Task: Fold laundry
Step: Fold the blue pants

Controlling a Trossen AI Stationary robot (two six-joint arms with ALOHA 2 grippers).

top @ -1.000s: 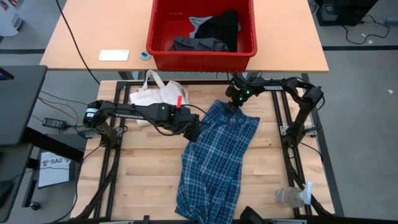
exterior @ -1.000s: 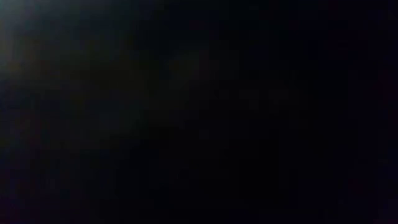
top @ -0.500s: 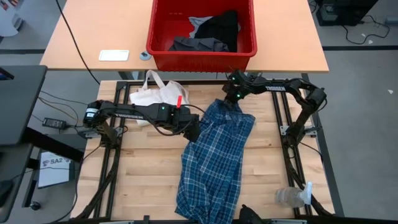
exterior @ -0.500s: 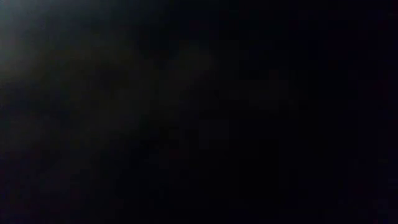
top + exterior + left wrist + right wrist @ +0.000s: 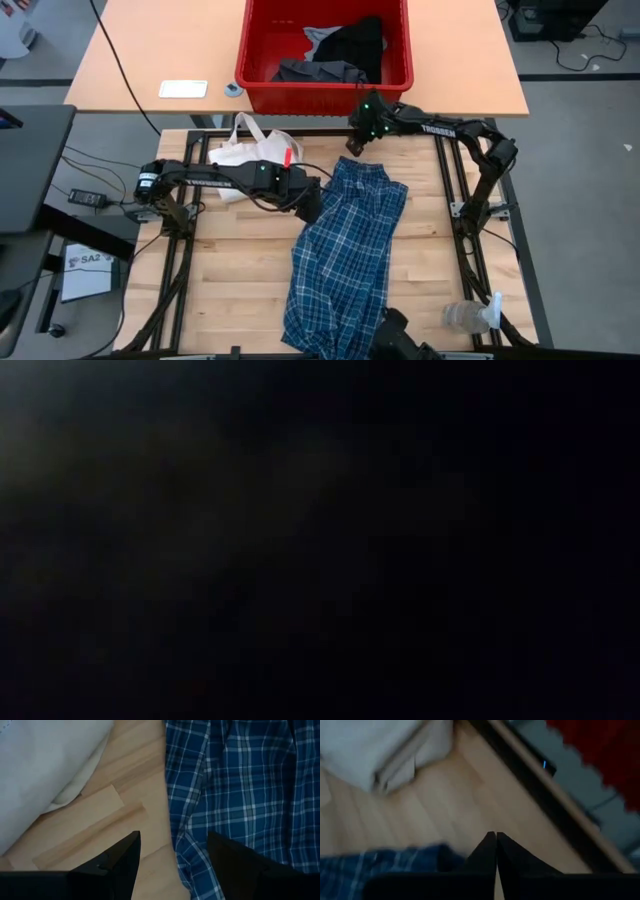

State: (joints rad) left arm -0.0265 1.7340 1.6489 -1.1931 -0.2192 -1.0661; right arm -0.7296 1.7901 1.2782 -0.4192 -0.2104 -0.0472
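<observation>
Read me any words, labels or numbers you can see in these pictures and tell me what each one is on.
"TROSSEN", white lettering on the right arm, only just readable.
"SA2", it seems, on a white sheet on the floor left of the table; its smaller print is too small to read.
Nothing readable in the other views.

right arm (image 5: 447, 130): white lettering "TROSSEN" along the forearm link
paper sheet (image 5: 84, 268) on the floor left of the table: "SA2" in dark print
low view: dark, nothing legible
wrist views: no text legible
</observation>
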